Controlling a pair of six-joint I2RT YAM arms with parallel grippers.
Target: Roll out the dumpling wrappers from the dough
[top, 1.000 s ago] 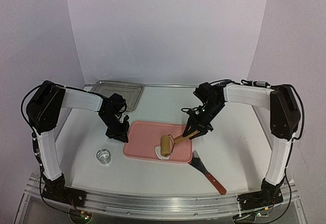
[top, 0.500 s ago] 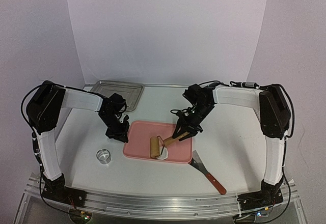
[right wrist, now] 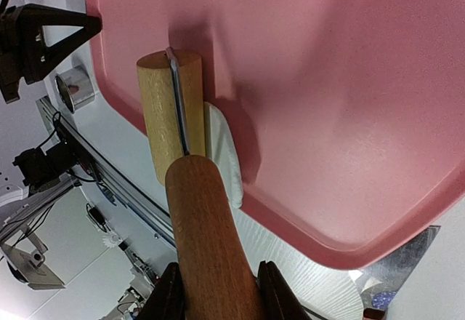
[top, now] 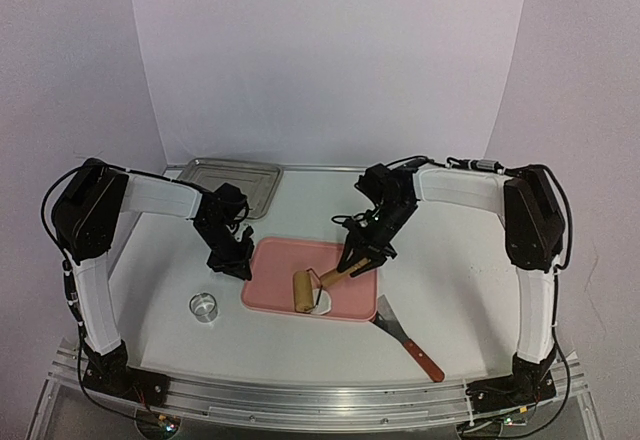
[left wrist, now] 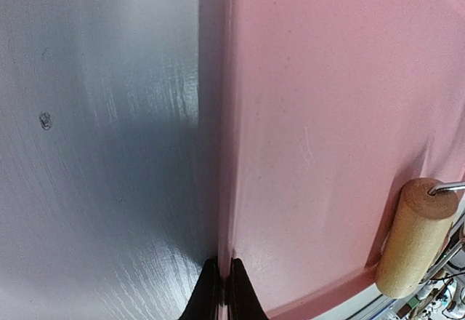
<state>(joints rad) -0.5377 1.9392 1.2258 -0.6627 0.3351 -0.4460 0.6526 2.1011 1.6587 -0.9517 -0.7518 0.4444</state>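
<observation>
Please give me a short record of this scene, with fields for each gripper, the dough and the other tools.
left gripper: shut, tips at the left rim of the pink tray
right gripper: shut on the handle of the roller
dough: white piece in the pink tray, partly under the roller
ring cutter: left of the pink tray
scraper: right of the pink tray's near corner
metal tray: back left

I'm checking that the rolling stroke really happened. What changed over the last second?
The right gripper, shut on the roller's handle, drew the roller leftward along the pink tray over the dough, which now shows at the roller's right. The left gripper stayed shut at the tray's left edge. The ring cutter, spatula and metal tray did not move.
</observation>
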